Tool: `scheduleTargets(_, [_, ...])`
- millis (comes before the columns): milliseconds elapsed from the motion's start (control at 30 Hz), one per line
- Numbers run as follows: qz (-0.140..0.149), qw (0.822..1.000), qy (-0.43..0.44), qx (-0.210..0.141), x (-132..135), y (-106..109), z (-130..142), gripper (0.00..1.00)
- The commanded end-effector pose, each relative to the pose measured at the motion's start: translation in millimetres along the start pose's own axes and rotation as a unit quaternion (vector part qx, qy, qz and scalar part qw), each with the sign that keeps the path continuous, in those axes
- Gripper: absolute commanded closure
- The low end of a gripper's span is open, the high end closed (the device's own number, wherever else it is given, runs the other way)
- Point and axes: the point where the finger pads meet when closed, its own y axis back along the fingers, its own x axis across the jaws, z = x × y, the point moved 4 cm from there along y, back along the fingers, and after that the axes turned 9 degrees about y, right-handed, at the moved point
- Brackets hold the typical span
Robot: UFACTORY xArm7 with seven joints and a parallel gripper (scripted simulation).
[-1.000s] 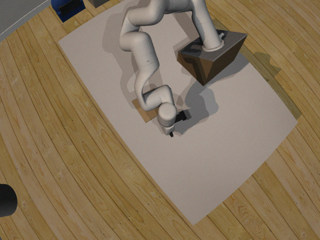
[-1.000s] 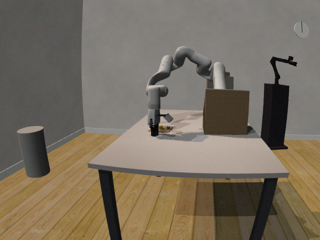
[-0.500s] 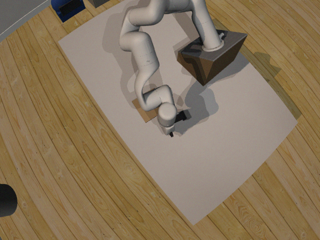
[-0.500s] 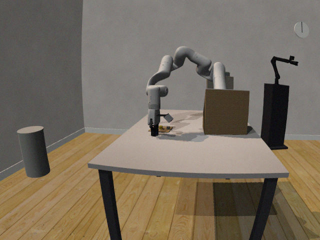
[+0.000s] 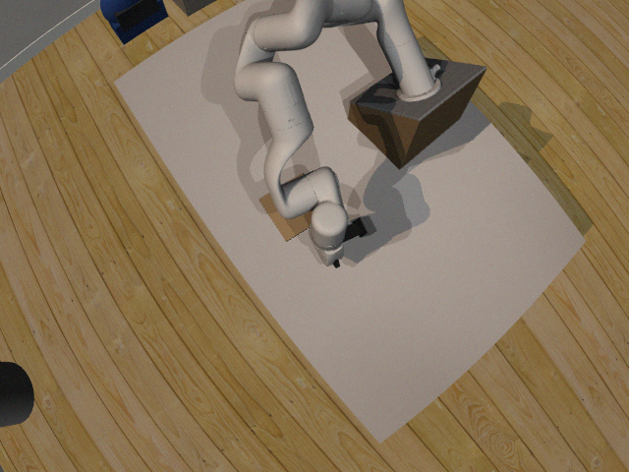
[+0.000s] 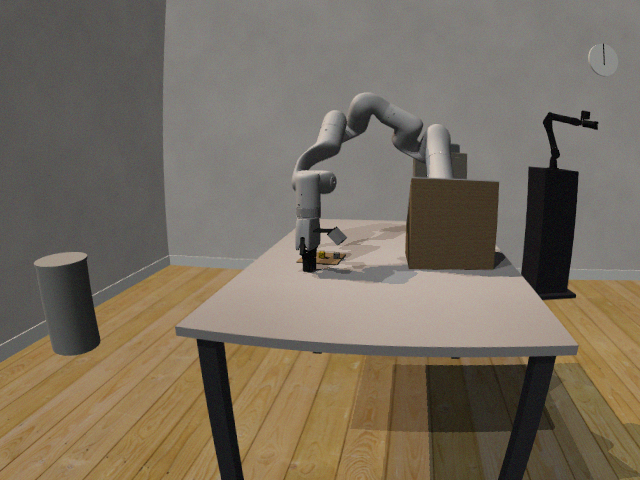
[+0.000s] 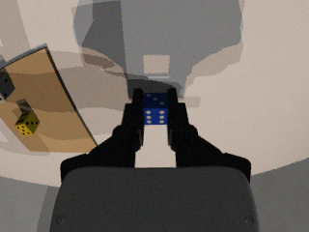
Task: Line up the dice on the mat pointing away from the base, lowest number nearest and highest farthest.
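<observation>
Grey walls and a plank floor are framing a pale counter (image 6: 372, 315), where a white arm is reaching down from its brown pedestal (image 6: 480, 206) to the counter's far left side. Its gripper (image 7: 154, 111) is closing on a blue die (image 7: 154, 110), the fingers pressing both flanks; the die's upper face is showing six pips. That die is sitting on bare counter just beside the tan mat (image 7: 48, 100), not on it. On the mat a yellow die (image 7: 26, 126) is lying near the edge, and a pale grey die (image 7: 4, 84) is showing only partly at the wrist view's left border; its face cannot be read.

Judging from this, the blue die is going to the far end of the line. Risks are looming: a hold that is off-centre could be tipping the die on lifting, changing the face shown; a low carry could be catching the mat's edge and shifting it, or knocking the yellow die nearby.
</observation>
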Motion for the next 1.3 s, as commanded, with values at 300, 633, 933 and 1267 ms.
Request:
scheduleTargets(300, [0.001, 1.0, 0.0, -0.001, 1, 2, 1, 0.85])
scheduleTargets(633, [0.001, 1.0, 0.0, -0.001, 1, 2, 1, 0.85])
scheduleTargets(933, [0.001, 1.0, 0.0, -0.001, 1, 2, 1, 0.85])
scheduleTargets(1267, [0.001, 1.0, 0.0, -0.001, 1, 34, 1, 0.85])
